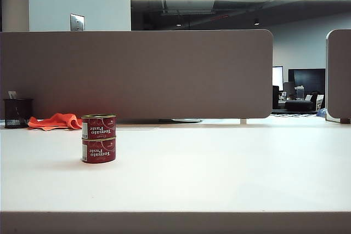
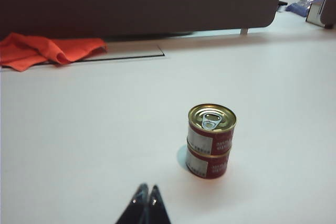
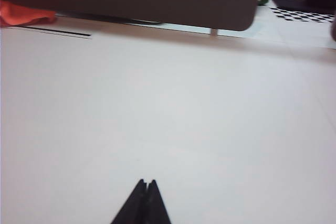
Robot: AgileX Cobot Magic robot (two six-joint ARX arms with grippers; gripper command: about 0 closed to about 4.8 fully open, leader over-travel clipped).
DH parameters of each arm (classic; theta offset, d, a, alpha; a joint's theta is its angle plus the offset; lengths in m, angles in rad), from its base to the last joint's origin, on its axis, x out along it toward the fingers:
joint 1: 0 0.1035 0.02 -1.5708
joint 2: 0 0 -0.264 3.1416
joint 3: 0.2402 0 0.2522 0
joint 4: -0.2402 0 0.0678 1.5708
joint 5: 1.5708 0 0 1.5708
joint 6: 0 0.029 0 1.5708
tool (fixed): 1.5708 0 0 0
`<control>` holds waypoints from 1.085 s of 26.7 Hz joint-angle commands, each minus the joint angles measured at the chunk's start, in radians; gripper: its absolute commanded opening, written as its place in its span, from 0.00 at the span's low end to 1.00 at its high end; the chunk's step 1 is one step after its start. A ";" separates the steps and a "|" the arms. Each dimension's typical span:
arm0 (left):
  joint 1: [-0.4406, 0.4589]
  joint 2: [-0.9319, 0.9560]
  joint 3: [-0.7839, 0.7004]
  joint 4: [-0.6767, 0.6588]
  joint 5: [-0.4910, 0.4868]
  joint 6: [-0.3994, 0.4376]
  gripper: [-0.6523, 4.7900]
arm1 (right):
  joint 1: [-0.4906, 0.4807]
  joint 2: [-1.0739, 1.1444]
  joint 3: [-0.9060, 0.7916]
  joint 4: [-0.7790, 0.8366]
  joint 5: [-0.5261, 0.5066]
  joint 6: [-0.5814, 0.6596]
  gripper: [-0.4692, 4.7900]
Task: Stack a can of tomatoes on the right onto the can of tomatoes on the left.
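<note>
Left claw (image 2: 146, 188) and right claw (image 3: 146, 183), both pressed together and empty, hover above the table (image 1: 219, 168) away from the stacked cans (image 2: 211, 141).

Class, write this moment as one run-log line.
stack: top can on bottom can | left tool: shut, empty | right tool: shut, empty

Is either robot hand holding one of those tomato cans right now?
No. Both hold nothing: the left gripper and right gripper have their fingers shut together over bare table. The top can sits on the bottom can, untouched.
</note>
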 commanded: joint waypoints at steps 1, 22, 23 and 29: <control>0.001 0.010 0.003 -0.010 0.015 0.010 0.11 | 0.000 -0.008 -0.006 0.027 -0.047 -0.002 0.08; 0.001 0.010 0.003 -0.018 -0.110 0.022 0.11 | 0.001 -0.087 -0.006 -0.006 -0.006 -0.001 0.08; 0.001 0.010 0.003 -0.018 -0.109 0.022 0.11 | 0.000 -0.101 -0.006 -0.009 -0.006 -0.001 0.08; 0.001 0.010 0.003 -0.018 -0.109 0.022 0.11 | -0.012 -0.139 -0.006 -0.005 -0.010 -0.001 0.08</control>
